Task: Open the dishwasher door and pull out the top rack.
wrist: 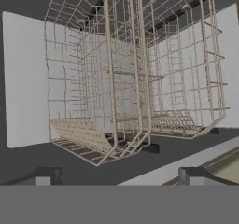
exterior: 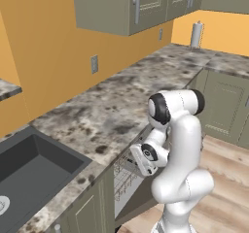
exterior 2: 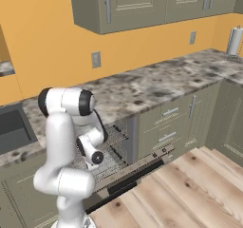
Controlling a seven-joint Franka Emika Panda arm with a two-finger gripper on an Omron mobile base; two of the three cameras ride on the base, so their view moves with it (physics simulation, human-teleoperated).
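In the hand view the gripper (wrist: 119, 176) shows its two dark fingertips (wrist: 46, 175) set far apart at the bottom of the picture, spread wide with nothing between them and touching nothing. Just beyond them lies the dark inner face of the dishwasher door (wrist: 93, 167), and past that the top rack (wrist: 126, 92), a basket of thin light wire grid with upright tines, seen against the pale inside walls of the machine.

From the right base view the dishwasher door (exterior 2: 137, 172) hangs only partly open, its long dark bar handle (exterior 2: 135, 179) along the outer edge over the floor. The top rack (exterior 2: 111, 144) sits in the open cavity above the door, under the counter edge; how far it stands out from the cavity I cannot tell. The arm's wrist bends down in front of the opening, between the white body and the rack. In the left base view the rack (exterior: 127, 176) shows as a patch of wire beside the forearm.

The speckled grey stone counter (exterior 2: 161, 84) runs along an orange wall (exterior 2: 57, 37), with a black sink (exterior: 29, 174) set into it at the left. Olive cabinets (exterior 2: 142, 4) hang above, a paper towel roll (exterior 2: 233, 41) stands at the far corner, and the floor (exterior 2: 190, 194) is light wood planks.
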